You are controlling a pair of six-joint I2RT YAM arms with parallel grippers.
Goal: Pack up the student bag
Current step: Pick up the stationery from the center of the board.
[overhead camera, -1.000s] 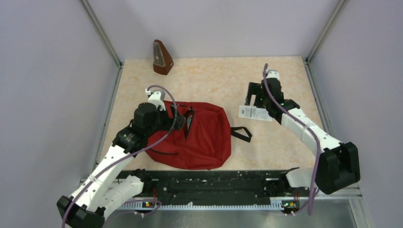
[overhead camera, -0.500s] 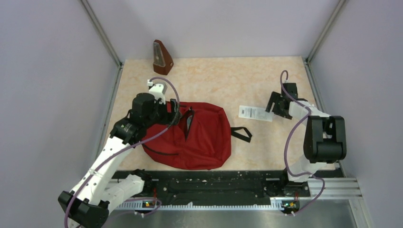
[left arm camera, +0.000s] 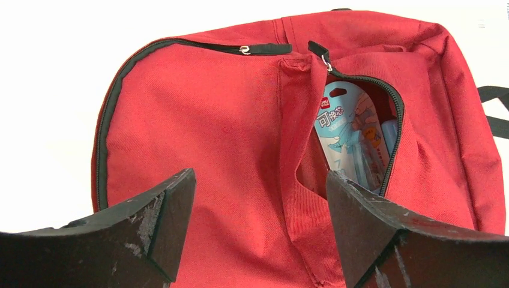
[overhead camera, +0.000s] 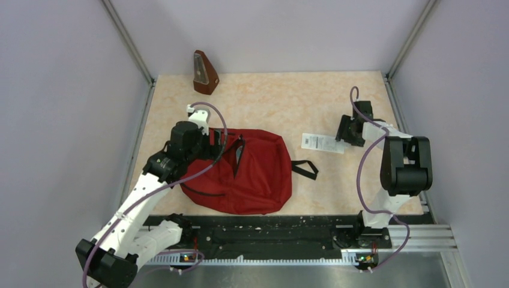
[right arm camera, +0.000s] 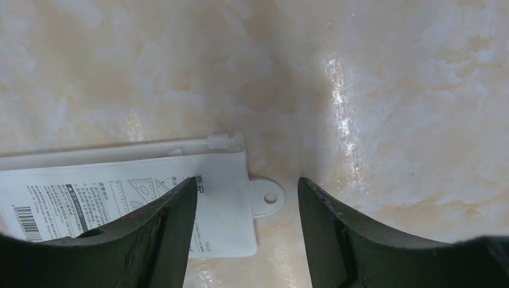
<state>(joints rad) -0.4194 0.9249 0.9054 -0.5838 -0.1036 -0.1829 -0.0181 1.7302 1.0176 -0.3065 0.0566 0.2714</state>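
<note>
bag spot: the student bag [overhead camera: 252, 174] is lying flat on the worktop [overhead camera: 282, 102], right under and just ahead of the left gripper [overhead camera: 223, 144], well apart from the right gripper [overhead camera: 347, 131]

bag direction: its long axis is running roughly away from the left gripper toward the right arm's side. A black strap loop [overhead camera: 306, 169] is poking out at the end far from the left gripper. Honestly can't tell which end is the top.

bag opening: in the left wrist view a zipper on the bag [left arm camera: 198, 132] is gaping open ahead and to the right of the left gripper [left arm camera: 258, 186], and a blue-and-white packet [left arm camera: 351, 138] is showing inside

left gripper: jaws are standing wide apart, gripping nothing, hanging over the red fabric. Can't tell if the fingers are touching it.

right gripper: it's also spread open [right arm camera: 246, 186] and holding nothing, sitting low over the worktop. A white printed packet [right arm camera: 120, 198] is lying flat with its end at the left finger, its hang tab [right arm camera: 267, 201] between the two fingers. Contact is unclear.

other stuff: a brown metronome [overhead camera: 204, 73] is standing far beyond the left gripper, near the back corner
</note>
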